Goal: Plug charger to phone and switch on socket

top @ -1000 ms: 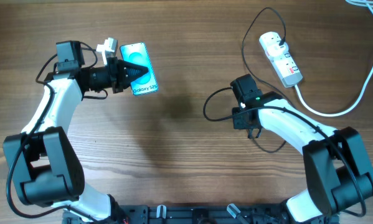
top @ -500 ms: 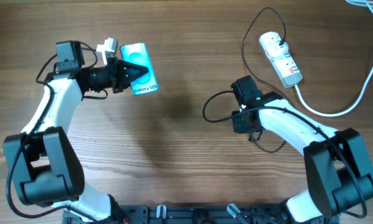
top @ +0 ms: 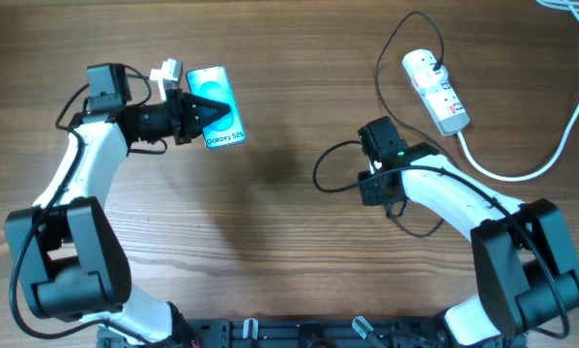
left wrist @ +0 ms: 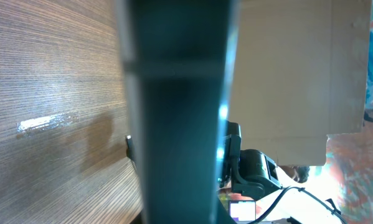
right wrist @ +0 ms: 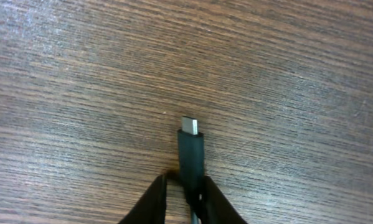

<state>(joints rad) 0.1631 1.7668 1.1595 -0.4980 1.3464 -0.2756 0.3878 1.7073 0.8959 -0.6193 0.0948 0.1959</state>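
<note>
Left side first: the left gripper [top: 214,110] is clamped onto the phone [top: 212,79], a small flat rectangular smartphone with a teal-blue screen and a black "Galaxy S25" label. From overhead it sits screen-up in the far left part of the brown wood-grain table [top: 270,222], with one black finger lying across the glass. The left wrist view only gives a dark teal slab edge-on down the middle of the shot (pretty blurry), so I can't tell whether the phone is touching the wood.

The right gripper [right wrist: 185,194] is closing around the charger [right wrist: 190,155], a long thin black cable with a small connector on its free end. The fingers are still open around the black plug body, and the silver tip sticks out past them over the table. It's well apart from the phone, over on the right half.

From overhead the cable loops out on the near side of that gripper, then runs up to the socket [top: 436,92], a short white oblong power strip with red-marked switches in the far right corner. Its thick white lead [top: 521,174] curves off toward the right edge. I can't read the switch positions.
</note>
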